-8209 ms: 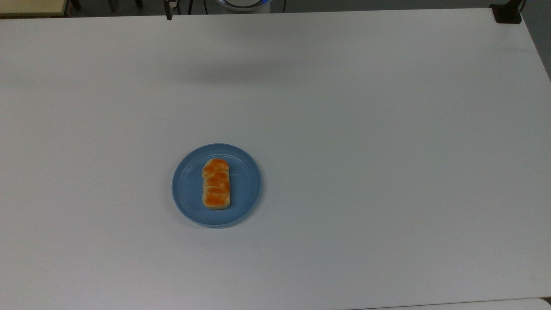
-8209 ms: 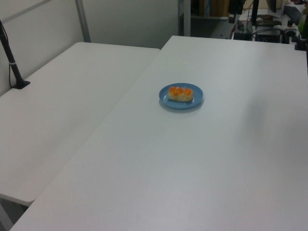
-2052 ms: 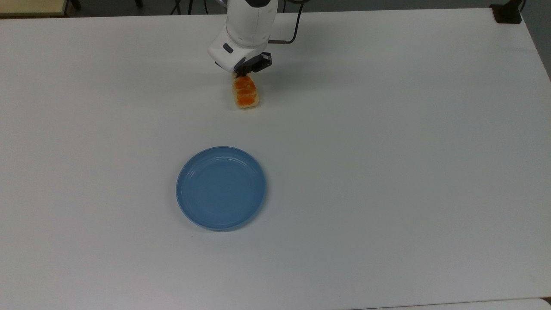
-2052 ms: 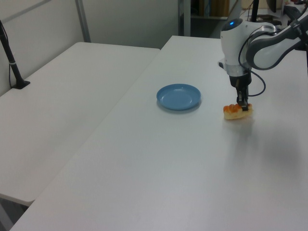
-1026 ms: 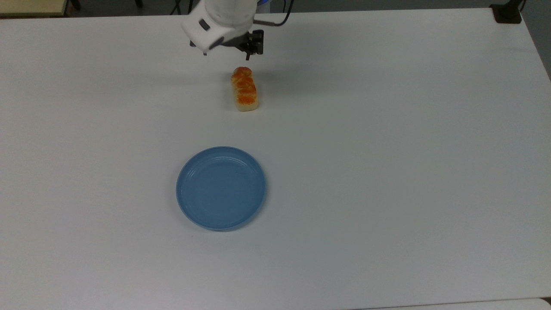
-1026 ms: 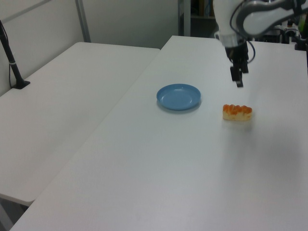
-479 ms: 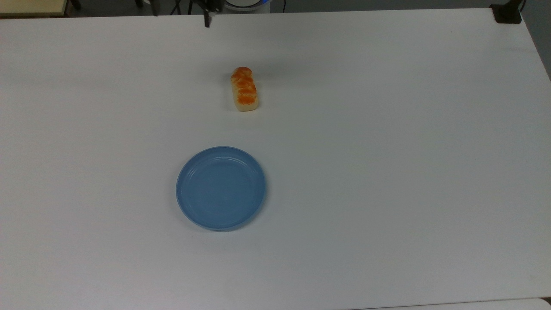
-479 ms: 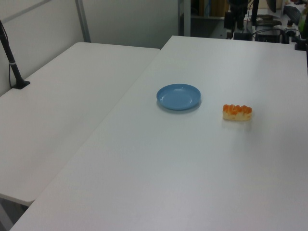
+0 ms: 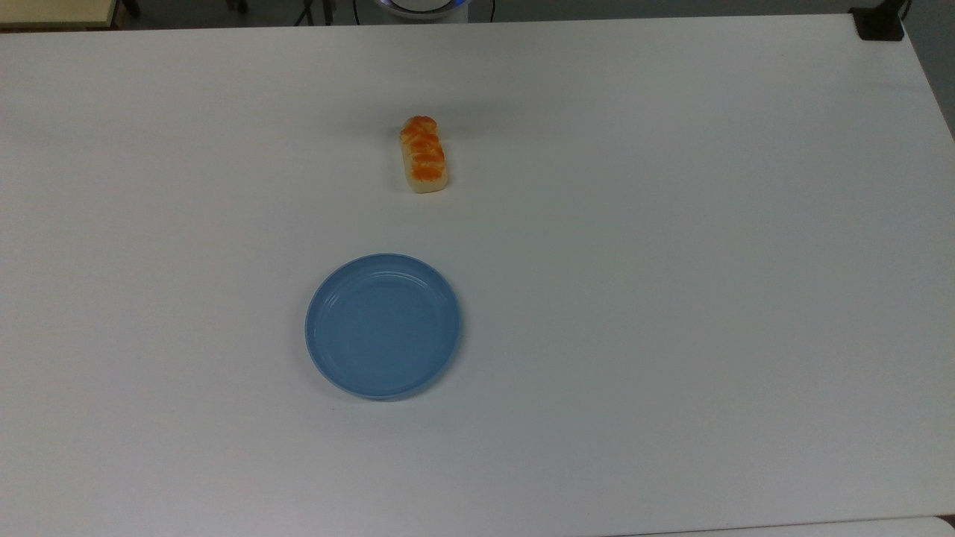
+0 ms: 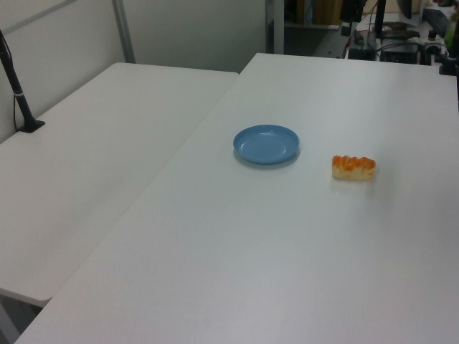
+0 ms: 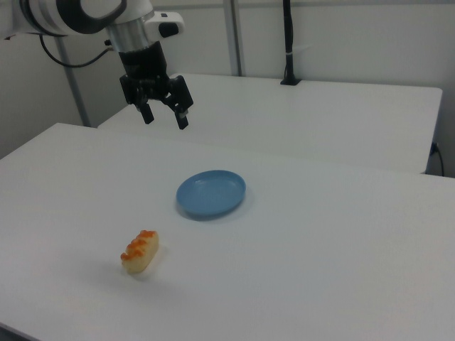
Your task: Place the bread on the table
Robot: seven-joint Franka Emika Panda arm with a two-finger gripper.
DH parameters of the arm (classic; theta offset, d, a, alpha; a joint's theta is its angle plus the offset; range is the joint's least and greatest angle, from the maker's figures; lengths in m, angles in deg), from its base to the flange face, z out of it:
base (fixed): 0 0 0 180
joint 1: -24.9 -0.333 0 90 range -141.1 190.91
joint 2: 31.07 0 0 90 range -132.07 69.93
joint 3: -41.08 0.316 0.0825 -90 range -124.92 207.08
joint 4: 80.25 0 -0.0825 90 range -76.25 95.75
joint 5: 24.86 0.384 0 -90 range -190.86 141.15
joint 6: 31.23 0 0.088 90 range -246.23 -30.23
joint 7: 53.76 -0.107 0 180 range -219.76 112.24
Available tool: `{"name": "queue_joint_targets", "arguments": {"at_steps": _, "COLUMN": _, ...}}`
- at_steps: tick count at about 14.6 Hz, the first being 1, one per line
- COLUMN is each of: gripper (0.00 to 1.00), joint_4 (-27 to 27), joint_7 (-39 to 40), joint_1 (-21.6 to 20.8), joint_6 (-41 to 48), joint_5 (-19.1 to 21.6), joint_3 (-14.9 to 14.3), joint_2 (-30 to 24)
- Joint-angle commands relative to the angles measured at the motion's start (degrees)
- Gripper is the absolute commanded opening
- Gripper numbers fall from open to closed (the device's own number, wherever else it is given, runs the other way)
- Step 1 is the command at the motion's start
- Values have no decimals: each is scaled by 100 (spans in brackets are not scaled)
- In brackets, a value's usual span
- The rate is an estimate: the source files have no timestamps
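The bread (image 9: 424, 155) (image 10: 353, 167) (image 11: 139, 251), a small loaf with cream sides and an orange-brown top, lies flat on the white table (image 9: 671, 298) (image 10: 287, 236) (image 11: 320, 270), well apart from the blue plate (image 9: 383, 324) (image 10: 266, 144) (image 11: 211, 193). Nothing is on the plate. In the right view my gripper (image 11: 165, 117) hangs high above the table, up and to the left of the plate and far from the bread. It is open, with nothing between its fingers.
A second white table (image 10: 93, 158) (image 11: 320, 114) adjoins this one. A black camera post (image 10: 18, 93) (image 11: 288, 42) stands on it. A black clamp (image 9: 879, 22) sits at the table's far right corner in the top view.
Since two seconds ago my gripper has stayed open and hardly moved. The bread stays where it was set down.
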Motion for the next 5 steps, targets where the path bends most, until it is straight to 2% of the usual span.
{"name": "queue_joint_targets", "arguments": {"at_steps": 1, "gripper": 100, "joint_4": 18, "joint_7": 246, "joint_1": -35, "joint_6": -159, "joint_5": -61, "joint_3": -23, "joint_2": -19}}
{"name": "queue_joint_targets", "arguments": {"at_steps": 5, "gripper": 100, "joint_4": 18, "joint_7": 238, "joint_1": -53, "joint_6": -159, "joint_5": -43, "joint_3": -14, "joint_2": -1}}
